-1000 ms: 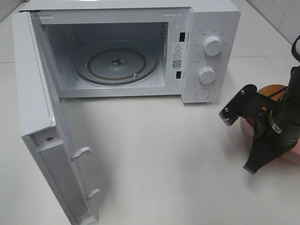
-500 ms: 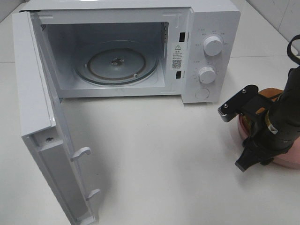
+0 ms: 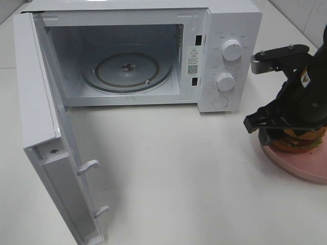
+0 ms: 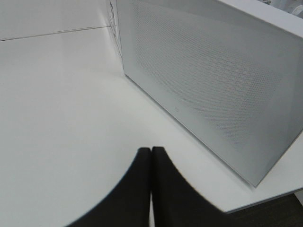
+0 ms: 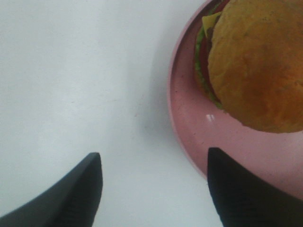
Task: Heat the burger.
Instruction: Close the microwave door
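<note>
Burger (image 3: pixel 299 140) first: we see the golden-brown domed bun with green lettuce, yellow cheese and red tomato under it, sitting on a round pink plate (image 3: pixel 301 166) at the right edge of the overhead frame, to the lower right of the white microwave oven (image 3: pixel 225 56). Above it hangs our right gripper (image 5: pixel 154 189), its black body covering most of the bun in the overhead view. In the right wrist picture its two dark fingers (image 5: pixel 80 194) stand wide apart with nothing between them; one is over the bare white table (image 3: pixel 179 168) and the other over the plate's rim, with the burger in the upper right of that picture, apart from both. The microwave's door (image 3: pixel 46 127) is swung fully open at the left of the overhead frame, and the glass turntable (image 3: pixel 127 69) lies bare inside the cavity. Our left gripper (image 4: pixel 150 184) shows only in its own wrist picture, where its black fingers are pressed together on nothing, above the table beside the perforated grey face of the oven's open door.
</note>
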Controlling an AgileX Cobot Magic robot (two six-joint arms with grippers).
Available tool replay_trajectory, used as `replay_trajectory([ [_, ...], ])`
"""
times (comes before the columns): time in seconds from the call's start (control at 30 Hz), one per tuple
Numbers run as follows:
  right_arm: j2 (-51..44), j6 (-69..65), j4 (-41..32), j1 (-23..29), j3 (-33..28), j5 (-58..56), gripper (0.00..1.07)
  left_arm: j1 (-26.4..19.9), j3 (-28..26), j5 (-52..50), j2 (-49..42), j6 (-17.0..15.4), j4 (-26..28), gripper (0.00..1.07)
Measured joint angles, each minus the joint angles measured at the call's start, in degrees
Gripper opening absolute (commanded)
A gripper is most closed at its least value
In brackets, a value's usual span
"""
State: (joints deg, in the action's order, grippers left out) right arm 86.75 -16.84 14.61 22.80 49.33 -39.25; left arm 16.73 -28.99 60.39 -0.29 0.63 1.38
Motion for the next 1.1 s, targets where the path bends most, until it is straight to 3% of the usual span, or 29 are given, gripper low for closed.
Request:
replay_trajectory([
  [0.17,-0.17,6.13,-8.08,-3.09,6.36,-5.84,0.63,0.00,0.00,0.00,0.00,0.00,0.00,0.00],
  [0.33,-0.29,10.83,-13.92,-11.29,12.09,-13.75,0.63,0.00,0.00,0.00,0.00,0.00,0.00,0.00],
  [0.53,-2.23,11.29,-14.27,-15.87,12.55,-20.34,0.63,0.00,0.00,0.00,0.00,0.00,0.00,0.00],
  [0.73,-6.19,11.69,-14.61,-16.56,12.61,-24.92,0.62,0.00,0.00,0.00,0.00,0.00,0.00,0.00],
  [1.1,-26.41,11.57,-15.58,-16.56,5.16,-26.87,0.62,0.00,0.00,0.00,0.00,0.00,0.00,0.00],
])
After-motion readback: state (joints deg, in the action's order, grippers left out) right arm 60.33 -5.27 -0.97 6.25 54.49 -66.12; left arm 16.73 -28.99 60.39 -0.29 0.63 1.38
